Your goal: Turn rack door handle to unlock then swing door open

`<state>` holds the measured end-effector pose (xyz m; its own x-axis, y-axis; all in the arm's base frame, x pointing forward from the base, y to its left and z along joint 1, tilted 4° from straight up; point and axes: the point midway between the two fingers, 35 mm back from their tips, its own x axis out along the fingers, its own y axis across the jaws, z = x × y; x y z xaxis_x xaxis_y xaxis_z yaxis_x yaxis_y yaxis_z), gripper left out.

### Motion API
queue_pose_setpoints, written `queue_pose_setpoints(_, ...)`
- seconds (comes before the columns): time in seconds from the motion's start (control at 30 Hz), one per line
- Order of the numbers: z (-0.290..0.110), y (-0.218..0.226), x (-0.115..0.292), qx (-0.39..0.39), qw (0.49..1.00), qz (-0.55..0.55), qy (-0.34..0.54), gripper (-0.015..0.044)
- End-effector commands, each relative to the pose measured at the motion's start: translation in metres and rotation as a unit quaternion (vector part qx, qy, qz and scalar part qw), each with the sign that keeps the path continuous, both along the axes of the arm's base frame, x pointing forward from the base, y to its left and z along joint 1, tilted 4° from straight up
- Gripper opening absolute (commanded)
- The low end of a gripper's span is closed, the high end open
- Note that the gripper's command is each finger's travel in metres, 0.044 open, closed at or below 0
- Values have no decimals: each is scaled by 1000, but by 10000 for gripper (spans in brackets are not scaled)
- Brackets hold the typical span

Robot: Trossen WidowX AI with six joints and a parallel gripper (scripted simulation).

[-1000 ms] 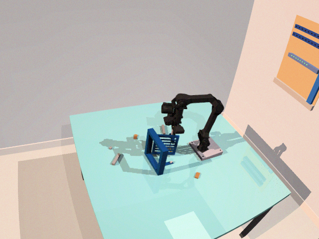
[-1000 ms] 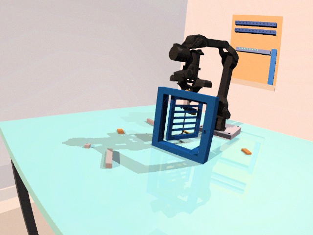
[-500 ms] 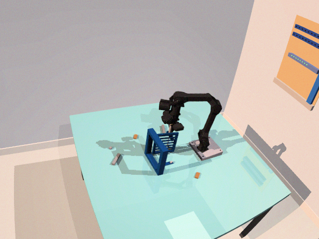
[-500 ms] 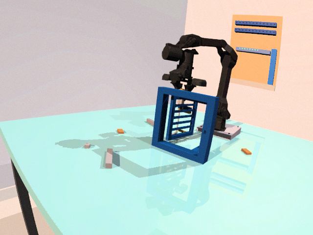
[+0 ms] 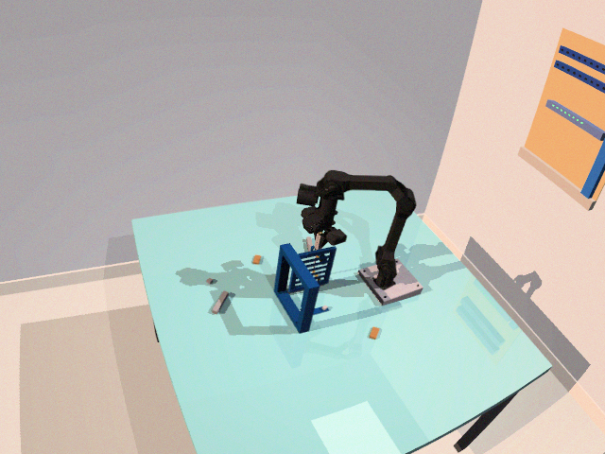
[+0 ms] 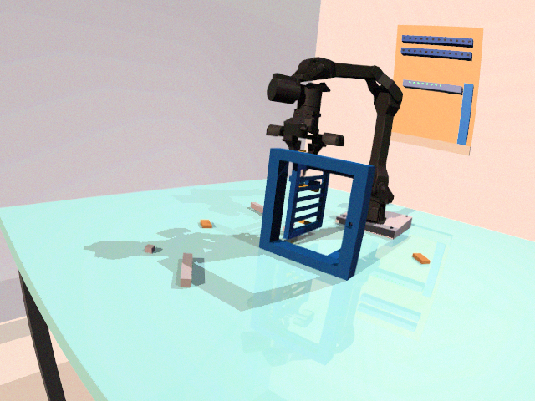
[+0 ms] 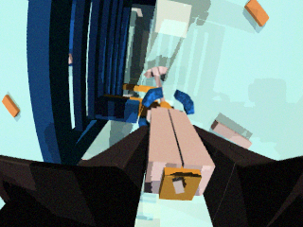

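Note:
The blue rack frame (image 5: pixel 308 308) (image 6: pixel 360 224) stands upright on the table. Its slatted blue door (image 5: pixel 330 266) (image 6: pixel 292 207) is swung far out of the frame toward the arm's side; I cannot tell the exact angle. My gripper (image 5: pixel 318 241) (image 6: pixel 303 149) (image 7: pixel 169 131) points down at the door's free edge and is shut on the pale pink upright handle (image 7: pixel 163 128), whose orange end faces the wrist camera. The black fingers press on both sides of it. Blue curved pieces and orange parts show beyond it in the wrist view. How far the handle is turned is unclear.
Orange blocks (image 5: pixel 256 259) (image 5: pixel 373 332) (image 6: pixel 206 224) (image 6: pixel 420 258) lie on both sides of the frame. Pinkish blocks (image 5: pixel 220 302) (image 5: pixel 210 280) (image 6: pixel 185 269) (image 6: pixel 149 249) lie on its far side from the arm. Another pinkish block (image 6: pixel 257 207) (image 7: pixel 231 133) lies near the gripper.

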<state>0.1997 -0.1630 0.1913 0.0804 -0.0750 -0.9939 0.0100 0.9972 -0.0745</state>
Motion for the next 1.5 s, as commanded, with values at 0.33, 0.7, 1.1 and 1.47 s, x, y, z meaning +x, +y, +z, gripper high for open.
queue_pose_setpoints(0.33,-1,0,0,3,1000,13,3,49)
queue_pose_setpoints(0.7,0,0,0,3,1000,13,2,295)
queue_pose_setpoints(1.1,17,1,-1,-6,1000,12,-8,295)
queue_pose_setpoints(1.47,33,2,-2,-14,1000,13,-17,295)
